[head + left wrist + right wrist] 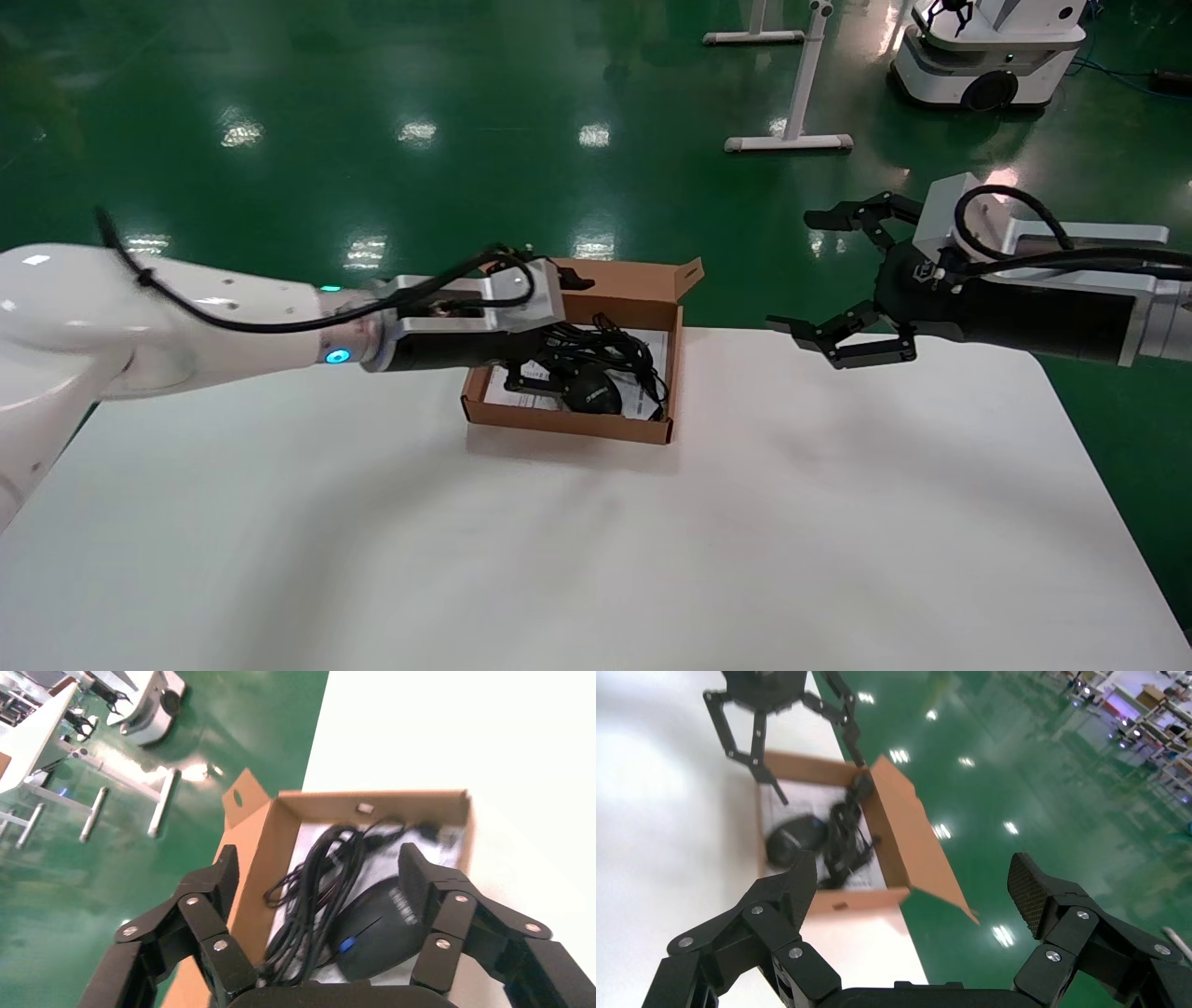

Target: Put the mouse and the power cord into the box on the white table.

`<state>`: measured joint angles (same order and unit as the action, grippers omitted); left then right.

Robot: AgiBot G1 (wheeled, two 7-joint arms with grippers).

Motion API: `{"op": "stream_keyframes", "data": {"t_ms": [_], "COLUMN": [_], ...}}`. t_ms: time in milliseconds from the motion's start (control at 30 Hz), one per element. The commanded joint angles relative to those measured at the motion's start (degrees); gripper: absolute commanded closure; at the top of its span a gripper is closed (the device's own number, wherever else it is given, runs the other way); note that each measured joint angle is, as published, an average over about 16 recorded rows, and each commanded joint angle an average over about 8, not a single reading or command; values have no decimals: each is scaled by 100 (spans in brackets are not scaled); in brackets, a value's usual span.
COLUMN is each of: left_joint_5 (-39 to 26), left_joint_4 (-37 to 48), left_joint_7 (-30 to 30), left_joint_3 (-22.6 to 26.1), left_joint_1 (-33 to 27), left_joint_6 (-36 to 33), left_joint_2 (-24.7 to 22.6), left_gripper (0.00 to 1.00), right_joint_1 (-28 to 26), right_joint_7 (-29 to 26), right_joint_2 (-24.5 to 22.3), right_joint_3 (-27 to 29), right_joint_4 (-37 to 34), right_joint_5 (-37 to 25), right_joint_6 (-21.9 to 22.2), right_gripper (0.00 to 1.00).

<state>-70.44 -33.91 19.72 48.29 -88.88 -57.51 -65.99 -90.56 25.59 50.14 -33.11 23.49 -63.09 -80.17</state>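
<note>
With small black oval mouse (376,931) and thick coiled power cord (316,888) in brown cardboard box (568,421), left gripper (320,874) splayed, empty; lift straight up, avoid snagging cables. R gripper (843,284) open, idle.

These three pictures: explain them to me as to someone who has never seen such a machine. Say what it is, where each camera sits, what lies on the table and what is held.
This is a two-armed robot. Each arm ends in a gripper with black jaws. The wide picture comes from a camera on its head, looking down at the white table. The other two come from cameras on its wrists, each looking out past that arm's own jaws.

On the table stands a brown cardboard box, its lid flap up. Inside lie a black mouse with a blue wheel and a bundled black power cord.

The left gripper hangs over the box with jaws spread, one on either side of the mouse, gripping nothing. The right gripper hovers off to the side near the table's far edge, jaws open and empty.
</note>
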Motion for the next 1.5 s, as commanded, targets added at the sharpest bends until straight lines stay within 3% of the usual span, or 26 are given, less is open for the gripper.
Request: {"op": "stream_keyframes", "data": {"t_ms": [33, 1233, 1500], "left_joint_5": [133, 2522, 2927], "left_joint_4": [-184, -3500, -4067], "left_joint_7": [-141, -2689, -3090], "left_joint_3": [-150, -2847, -3302], "left_joint_1": [127, 2410, 2792], "left_joint_6": [-131, -2487, -2887], "left_joint_2": [144, 2733, 3165], "left_gripper": [0, 0, 0], "right_joint_1": [141, 2679, 2945], "right_joint_7": [-177, -3358, -3651], "right_joint_2": [-74, -1398, -1532], "right_joint_3": [83, 1579, 1730], "right_joint_4": [244, 4629, 5108], "right_joint_5": [103, 1962, 2157], "right_joint_6": [-27, -511, -562], "right_gripper": [0, 0, 0]}}
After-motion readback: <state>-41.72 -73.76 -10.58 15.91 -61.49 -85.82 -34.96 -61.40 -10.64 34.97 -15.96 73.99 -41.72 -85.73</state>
